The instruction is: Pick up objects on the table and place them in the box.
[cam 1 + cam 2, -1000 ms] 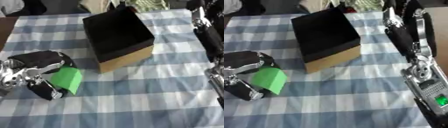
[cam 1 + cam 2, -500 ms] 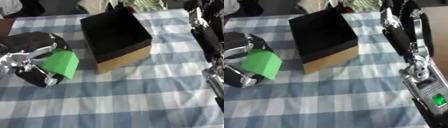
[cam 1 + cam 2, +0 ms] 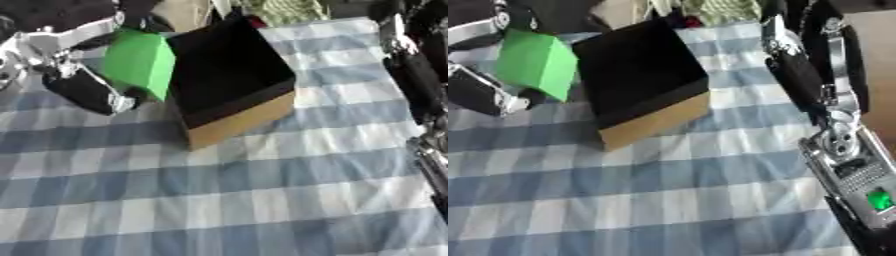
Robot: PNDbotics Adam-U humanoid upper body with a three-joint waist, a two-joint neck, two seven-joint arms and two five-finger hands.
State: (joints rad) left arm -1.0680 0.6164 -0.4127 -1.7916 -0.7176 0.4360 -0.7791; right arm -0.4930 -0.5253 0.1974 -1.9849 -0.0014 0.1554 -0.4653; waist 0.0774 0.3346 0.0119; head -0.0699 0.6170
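My left hand (image 3: 74, 85) is shut on a green block (image 3: 140, 61) and holds it in the air, just left of the box and close to its left rim. The box (image 3: 229, 80) is open-topped, black inside with tan cardboard sides, and stands on the blue-and-white checked tablecloth (image 3: 262, 190). My right arm (image 3: 807, 80) runs down the right side of the views, and its hand shows there too.
A green-and-white patterned thing (image 3: 293, 10) and a small red thing (image 3: 255, 21) lie behind the box at the far edge. The wooden table top shows past the cloth's right edge.
My left hand has lifted the green block off the cloth and carried it up and right toward the box. The whole picture has also shifted.
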